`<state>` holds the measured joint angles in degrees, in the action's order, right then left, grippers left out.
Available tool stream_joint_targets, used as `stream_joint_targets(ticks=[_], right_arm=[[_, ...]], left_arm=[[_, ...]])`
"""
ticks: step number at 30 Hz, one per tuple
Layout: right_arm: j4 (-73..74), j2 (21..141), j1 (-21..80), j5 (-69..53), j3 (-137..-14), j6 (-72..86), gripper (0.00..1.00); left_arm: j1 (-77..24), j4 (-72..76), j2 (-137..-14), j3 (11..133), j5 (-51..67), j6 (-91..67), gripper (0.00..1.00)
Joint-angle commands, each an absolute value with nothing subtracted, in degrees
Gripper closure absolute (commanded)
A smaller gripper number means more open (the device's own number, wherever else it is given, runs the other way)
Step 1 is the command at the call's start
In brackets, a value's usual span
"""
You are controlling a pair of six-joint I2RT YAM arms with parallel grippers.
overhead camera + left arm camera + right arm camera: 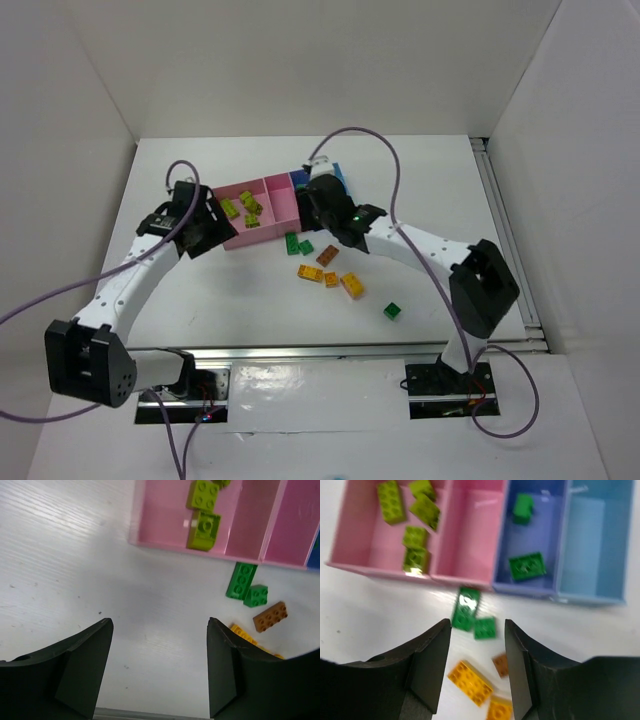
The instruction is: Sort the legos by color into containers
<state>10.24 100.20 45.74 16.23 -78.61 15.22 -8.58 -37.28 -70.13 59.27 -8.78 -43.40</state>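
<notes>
Left pincer is pictured spread wide and empty above bare worktop, just short of the near corner of the outer pink bin, in which several lime green bricks are gathered. Right pincer is likewise held parted, though less widely, with nothing gripped. It is poised over the darker blue bin, behind two dark green bricks that lie touching on the worktop, just in front of the wall shared by the second pink bin and the darker blue bin. Two further dark green pieces are seen inside the darker blue bin, and the joined row is closed by the light blue bin. Yellow-orange bricks and one brown-orange brick are scattered on the worktop nearer the arms. From overhead, a lone dark green brick is shown well apart from the rest, toward the right arm's side.
</notes>
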Motion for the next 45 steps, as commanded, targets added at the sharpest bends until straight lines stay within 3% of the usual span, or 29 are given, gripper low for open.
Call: stream_joint_targets(ticks=[1,6,11,26,32,37,45], right_arm=[[7.6,95.5,42.5,13.6,-69.9,20.8,0.45],[8.7,94.4,41.8,9.5,-66.0,20.8,0.3],[8.7,101.1,41.8,7.1,-68.6,19.2,0.26],[7.4,112.7,42.9,8.5,-75.8,13.1,0.28],[7.4,115.4,42.9,8.0,-77.0,12.6,0.38],[6.8,111.1,42.9,10.5,-74.4,13.1,0.65],[7.9,96.0,42.9,19.2,-68.5,14.2,0.67]], left_arm=[[-14.0,-35.5,-73.6,61.3,-10.7,-41.9,0.22],[-19.8,-35.5,-77.4,63.4,-12.1,-43.1,0.22],[-21.4,-37.5,-80.5,65.6,-15.4,-43.1,0.22],[-19.5,-37.9,-80.0,65.4,-16.1,-42.0,0.22],[-19.5,-37.9,-80.0,65.9,-16.1,-41.5,0.22],[-19.5,-37.9,-81.1,65.9,-16.1,-41.5,0.22],[-19.5,-37.9,-82.2,66.4,-15.6,-41.5,0.22]])
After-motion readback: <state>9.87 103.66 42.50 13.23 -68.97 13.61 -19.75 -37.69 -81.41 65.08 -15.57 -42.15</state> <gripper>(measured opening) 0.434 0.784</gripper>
